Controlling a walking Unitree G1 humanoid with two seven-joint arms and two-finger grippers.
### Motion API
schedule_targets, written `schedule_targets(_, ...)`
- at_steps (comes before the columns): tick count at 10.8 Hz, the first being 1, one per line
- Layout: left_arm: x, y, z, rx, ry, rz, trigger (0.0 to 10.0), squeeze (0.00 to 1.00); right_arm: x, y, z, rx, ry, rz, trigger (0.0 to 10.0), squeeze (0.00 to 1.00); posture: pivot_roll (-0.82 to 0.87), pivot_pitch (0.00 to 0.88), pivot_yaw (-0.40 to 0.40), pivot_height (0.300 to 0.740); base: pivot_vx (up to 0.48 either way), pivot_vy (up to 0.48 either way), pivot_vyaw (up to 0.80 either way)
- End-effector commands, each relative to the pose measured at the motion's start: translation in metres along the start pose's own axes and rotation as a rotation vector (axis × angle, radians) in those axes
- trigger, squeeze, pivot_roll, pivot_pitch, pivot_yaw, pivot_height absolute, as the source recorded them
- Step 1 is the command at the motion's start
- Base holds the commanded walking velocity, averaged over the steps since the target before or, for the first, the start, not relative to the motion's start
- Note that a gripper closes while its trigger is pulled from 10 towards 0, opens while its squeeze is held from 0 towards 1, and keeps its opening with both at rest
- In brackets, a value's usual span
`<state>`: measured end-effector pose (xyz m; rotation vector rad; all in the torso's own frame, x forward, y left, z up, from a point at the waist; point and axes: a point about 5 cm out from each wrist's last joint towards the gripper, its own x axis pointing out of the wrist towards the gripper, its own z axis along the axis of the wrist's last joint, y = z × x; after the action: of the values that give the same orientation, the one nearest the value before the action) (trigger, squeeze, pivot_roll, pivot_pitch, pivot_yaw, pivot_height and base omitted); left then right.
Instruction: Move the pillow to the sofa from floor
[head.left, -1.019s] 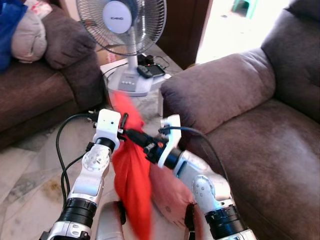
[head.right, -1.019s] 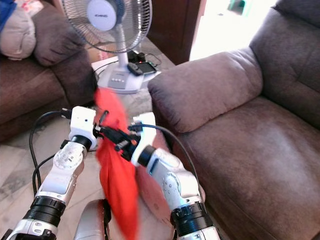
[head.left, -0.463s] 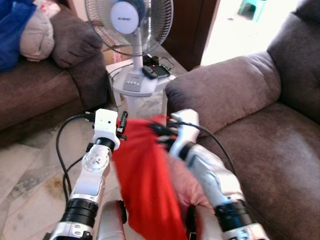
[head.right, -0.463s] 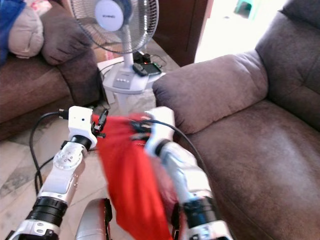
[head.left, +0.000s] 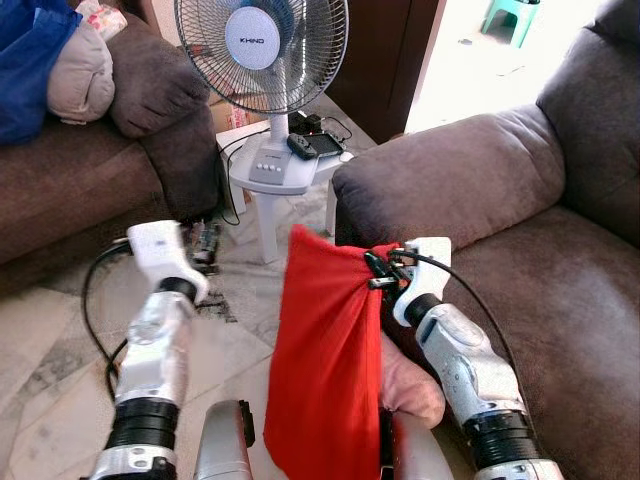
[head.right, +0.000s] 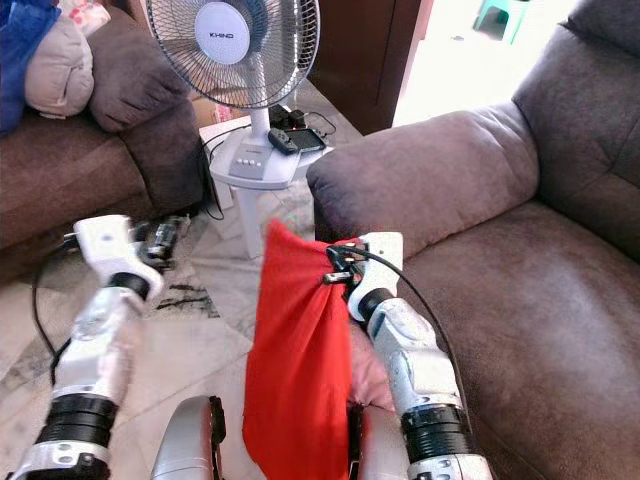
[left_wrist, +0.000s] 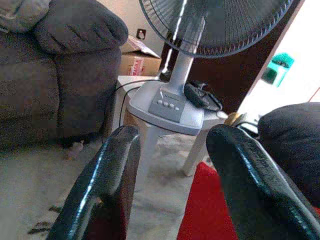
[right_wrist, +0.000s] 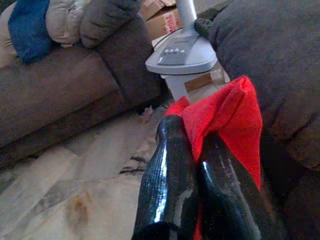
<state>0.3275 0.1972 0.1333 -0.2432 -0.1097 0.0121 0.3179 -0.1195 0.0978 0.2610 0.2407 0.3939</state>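
I hold a limp red cloth by its top corner, pinched tight between the two black fingers of my right gripper. The cloth hangs straight down in the air, clear of the pale marbled tile floor, just beside the rounded armrest of the brown suede sofa. The armrest is my landmark: the cloth dangles on its floor side, the sofa seat lies on its far side. A pale pink cushion sits low beside the cloth, under my right arm.

My left gripper is released, its fingers spread and holding nothing, raised well apart from the cloth on the side away from the armrest. Past it stand a white pedestal fan on a small white plastic table, and a second brown sofa.

To do this step well, I judge I should keep the pinch firm, raise the corner until the hanging end clears the armrest, then carry it over to the seat before letting go. The loose cloth may drag or snag on the armrest.
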Motion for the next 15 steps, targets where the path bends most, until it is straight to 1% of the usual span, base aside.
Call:
schedule_targets(1,0.002,0.015,0.002,-0.059,0.015,0.030,10.0,1.00,-0.001,-0.003,0.010,-0.032,-0.038,0.012,10.0,0.00,0.05,0.022,-0.045,0.570,0.000,0.000,0.00)
schedule_targets(2,0.001,0.024,0.003,-0.070,0.017,0.057,10.0,1.00,-0.002,-0.006,0.011,-0.047,-0.036,0.016,10.0,0.00,0.05,0.022,-0.045,0.570,0.000,0.000,0.00)
schedule_targets(3,-0.001,0.017,-0.002,0.049,0.043,0.027,10.0,1.00,-0.003,-0.011,0.012,-0.058,-0.046,-0.023,10.0,0.00,0.06,0.021,-0.050,0.570,0.000,0.000,0.00)
schedule_targets(4,-0.004,0.005,-0.006,0.177,0.051,-0.023,10.0,0.07,-0.003,-0.013,0.015,-0.090,-0.079,-0.054,10.0,0.00,0.06,0.021,-0.052,0.570,0.000,0.000,0.00)
schedule_targets(5,-0.011,-0.023,-0.005,0.173,-0.016,-0.078,10.0,0.00,-0.006,-0.007,0.016,-0.125,-0.150,-0.056,10.0,0.00,0.05,0.019,-0.049,0.570,0.000,0.000,0.00)
schedule_targets(6,-0.014,-0.034,-0.006,0.210,-0.040,-0.109,10.0,0.00,-0.008,-0.006,0.014,-0.142,-0.168,-0.076,10.0,0.00,0.05,0.018,-0.050,0.570,0.000,0.000,0.00)
schedule_targets(7,-0.017,-0.049,-0.008,0.232,-0.052,-0.162,10.0,0.00,-0.011,-0.007,0.012,-0.130,-0.202,-0.117,10.0,0.00,0.05,0.016,-0.047,0.570,0.000,0.000,0.00)
schedule_targets(8,-0.019,-0.055,-0.009,0.253,-0.066,-0.190,10.0,0.00,-0.013,-0.006,0.015,-0.147,-0.238,-0.143,10.0,0.00,0.04,0.010,-0.043,0.570,0.000,0.000,0.00)
schedule_targets(9,-0.023,-0.057,-0.008,0.330,-0.089,-0.199,10.0,0.00,-0.015,-0.007,0.018,-0.148,-0.278,-0.179,10.0,0.00,0.04,0.002,-0.041,0.570,0.000,0.000,0.00)
schedule_targets(10,-0.025,-0.058,-0.005,0.376,-0.114,-0.210,10.0,0.00,-0.017,-0.010,0.019,-0.174,-0.297,-0.207,10.0,0.00,0.04,0.000,-0.041,0.570,0.000,0.000,0.00)
schedule_targets(11,-0.024,-0.056,0.003,0.415,-0.156,-0.192,10.0,0.00,-0.018,-0.010,0.018,-0.180,-0.318,-0.217,10.0,0.00,0.04,0.000,-0.044,0.570,0.000,0.000,0.00)
schedule_targets(12,-0.022,-0.054,0.006,0.412,-0.169,-0.177,10.0,0.00,-0.018,-0.007,0.017,-0.165,-0.324,-0.208,10.0,0.00,0.04,0.000,-0.044,0.570,0.000,0.000,0.00)
schedule_targets(13,-0.023,-0.054,0.005,0.404,-0.174,-0.175,10.0,0.00,-0.017,-0.005,0.017,-0.168,-0.332,-0.212,10.0,0.00,0.04,0.000,-0.040,0.570,0.000,0.000,0.00)
schedule_targets(15,-0.023,-0.053,0.004,0.416,-0.176,-0.173,10.0,0.00,-0.016,-0.005,0.017,-0.175,-0.339,-0.225,10.0,0.00,0.04,0.000,-0.040,0.570,0.000,0.000,0.00)
